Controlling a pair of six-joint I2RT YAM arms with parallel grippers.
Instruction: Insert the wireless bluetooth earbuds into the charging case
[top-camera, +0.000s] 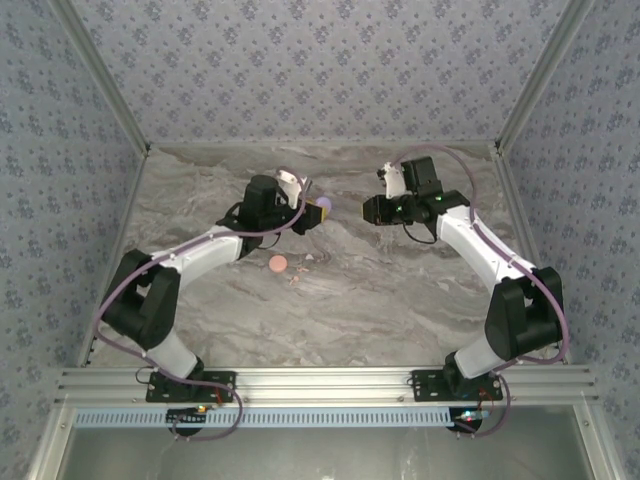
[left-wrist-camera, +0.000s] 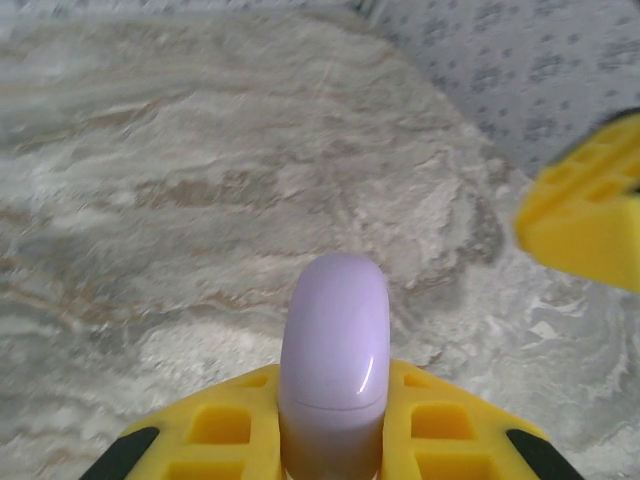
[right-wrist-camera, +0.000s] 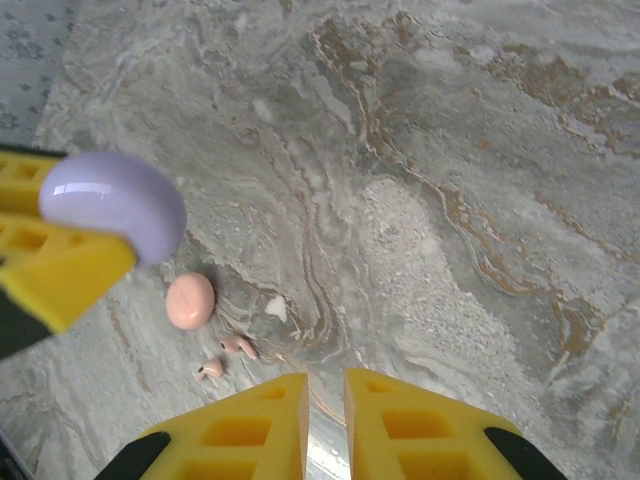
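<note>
On the marbled table (top-camera: 400, 300), two pale pink earbuds (right-wrist-camera: 238, 346) lie loose just beside a salmon case (right-wrist-camera: 190, 300). Farther out, the left gripper (top-camera: 314, 211) pinches a closed lavender case (left-wrist-camera: 335, 330) above the table, and the right gripper (right-wrist-camera: 327, 385) faces it, fingers pressed almost together, empty. That glossy, rounded case could slip from the pinch if its lid is pried; the tiny earbuds could skid away from a clumsy grab.

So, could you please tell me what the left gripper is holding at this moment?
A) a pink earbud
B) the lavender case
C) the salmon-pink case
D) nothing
B: the left gripper is clamped on the lavender case, while the salmon-pink case lies on the table.
</note>
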